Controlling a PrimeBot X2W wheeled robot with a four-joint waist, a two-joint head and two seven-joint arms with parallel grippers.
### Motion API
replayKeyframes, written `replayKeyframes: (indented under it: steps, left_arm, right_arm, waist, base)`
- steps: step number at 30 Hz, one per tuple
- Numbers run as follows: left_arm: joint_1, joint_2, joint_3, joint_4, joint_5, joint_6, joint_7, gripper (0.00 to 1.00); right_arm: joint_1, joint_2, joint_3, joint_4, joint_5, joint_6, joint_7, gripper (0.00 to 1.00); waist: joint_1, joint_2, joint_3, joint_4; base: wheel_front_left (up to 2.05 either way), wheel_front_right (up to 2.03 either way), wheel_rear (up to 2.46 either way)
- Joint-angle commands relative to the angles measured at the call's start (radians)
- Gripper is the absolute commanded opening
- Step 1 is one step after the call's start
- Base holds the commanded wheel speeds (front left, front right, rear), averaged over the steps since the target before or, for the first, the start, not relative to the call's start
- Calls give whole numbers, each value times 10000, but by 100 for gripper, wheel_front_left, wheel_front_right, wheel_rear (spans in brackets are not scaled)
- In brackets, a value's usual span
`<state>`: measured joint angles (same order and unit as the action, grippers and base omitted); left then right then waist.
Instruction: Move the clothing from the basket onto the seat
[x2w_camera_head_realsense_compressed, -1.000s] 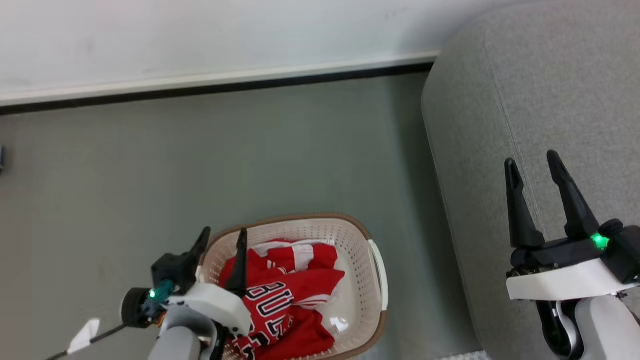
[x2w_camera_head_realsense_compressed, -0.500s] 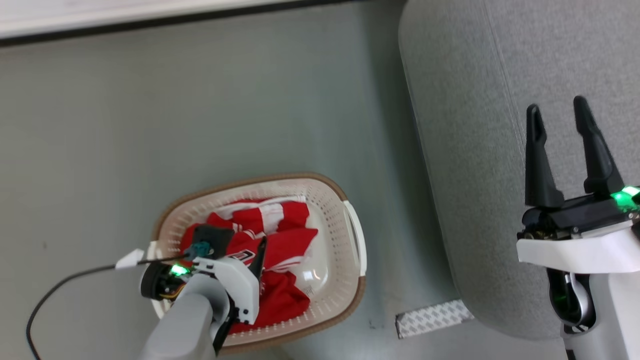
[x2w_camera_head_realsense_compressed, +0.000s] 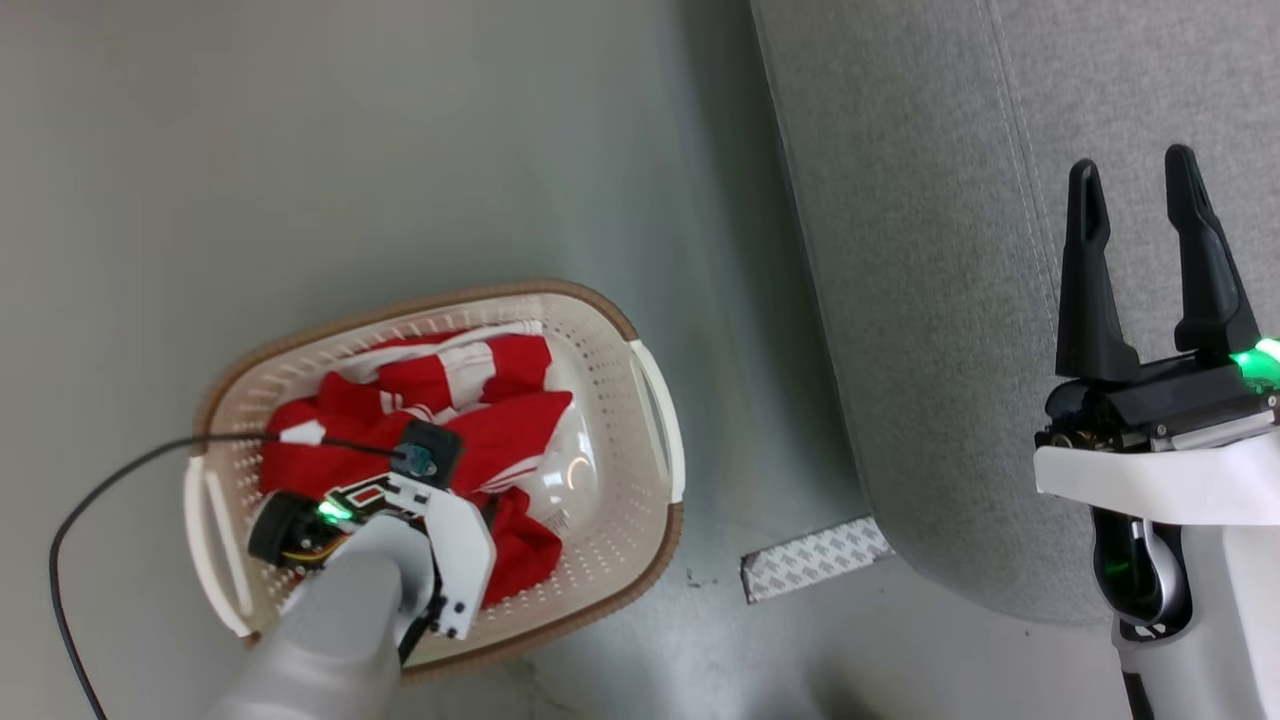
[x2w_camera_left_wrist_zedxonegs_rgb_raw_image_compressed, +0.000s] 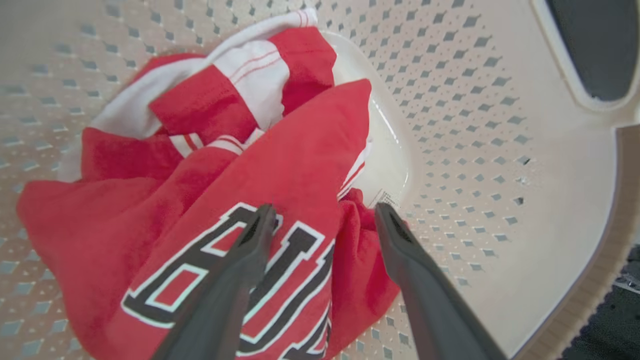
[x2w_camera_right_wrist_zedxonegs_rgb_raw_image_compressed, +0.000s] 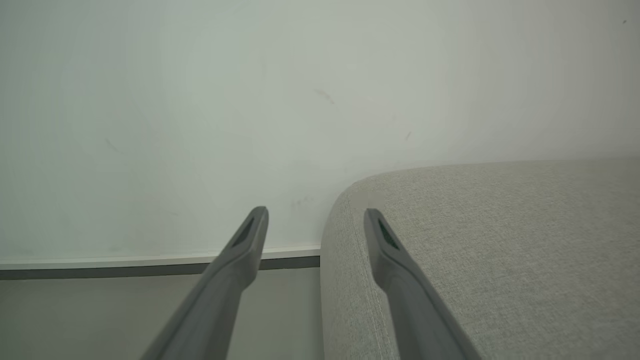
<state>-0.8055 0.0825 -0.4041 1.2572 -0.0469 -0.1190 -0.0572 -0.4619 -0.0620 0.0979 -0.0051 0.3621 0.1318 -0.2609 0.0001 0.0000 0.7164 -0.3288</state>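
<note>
Now, left gripper (x2w_camera_left_wrist_zedxonegs_rgb_raw_image_compressed: 324, 215): reaches down inside the basket (x2w_camera_head_realsense_compressed: 440, 296), its two dark fingers spread wide, nothing pinched between them.
Left fingers (x2w_camera_left_wrist_zedxonegs_rgb_raw_image_compressed: 235, 280): one lies over the black-and-white lettering of the clothing (x2w_camera_head_realsense_compressed: 510, 420), the other over a red fold beside the basket's bare bottom. The tips seem to be at the cloth, though actual contact cannot be made out from the wrist view.
Clothing: a crumpled red heap with white stripes, all of it inside the basket. It is bunched toward the handle end farther from the seat (x2w_camera_head_realsense_compressed: 920, 300). A glossy patch of the basket's bottom shows at the end nearer the seat.
Basket: stands on the grey floor (x2w_camera_head_realsense_compressed: 400, 150), near the seat's rounded side but apart from it. It has a brown band round the rim and a white handle at each end.
Seat: light-grey upholstery with a seam running along it.
Right gripper (x2w_camera_head_realsense_compressed: 1133, 170): held above the seat, near its edge. The fingers are wide apart, empty and touching nothing. In its own wrist view they frame the seat's rounded corner against a pale wall (x2w_camera_right_wrist_zedxonegs_rgb_raw_image_compressed: 200, 125).
Cable (x2w_camera_head_realsense_compressed: 120, 480): black, runs from the left wrist over the basket's rim and down to the floor.
Strip (x2w_camera_head_realsense_compressed: 815, 558): white, patterned, flat on the floor at the foot of the seat.
</note>
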Motion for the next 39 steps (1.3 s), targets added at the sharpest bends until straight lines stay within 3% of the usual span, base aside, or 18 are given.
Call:
replayKeyframes:
  steps: [1,7,13,14,16,27,39]
  left_arm:
    - [-222,286,-133,97,289,177,243,100]
    - [-442,584,-526,230,702,933,1047,100]
    - [-599,626,-772,285,773,773,1193,100]
    - [-604,594,-778,286,723,741,1171,79]
    - [-587,529,-792,291,621,689,1102,0]
    - [-177,181,-991,317,374,581,444,0]
    - [896,-288,-967,106,-614,138,-1246,0]
  right_arm:
    - [-151,59,5,-65,67,-21,-25,100]
    - [-340,112,58,-132,100,-21,-25,100]
    - [-528,137,101,-144,102,-21,-25,100]
    - [-527,140,104,-134,95,-21,-25,100]
    - [-524,139,93,-92,72,-21,-25,100]
    - [-427,96,148,147,-130,-21,-25,100]
    - [505,-599,165,643,-348,-21,-25,100]
  waist:
    - [-1,0,338,-210]
    - [-1,0,780,-339]
    - [-1,0,1151,-352]
    - [-1,0,1168,-334]
    - [-1,0,1156,-280]
    - [-1,0,229,176]
    - [-1,0,-2645,1276]
  base:
    - [0,0,0]
    - [0,0,0]
    - [0,0,0]
    - [0,0,0]
    - [0,0,0]
    - [0,0,0]
    - [0,0,0]
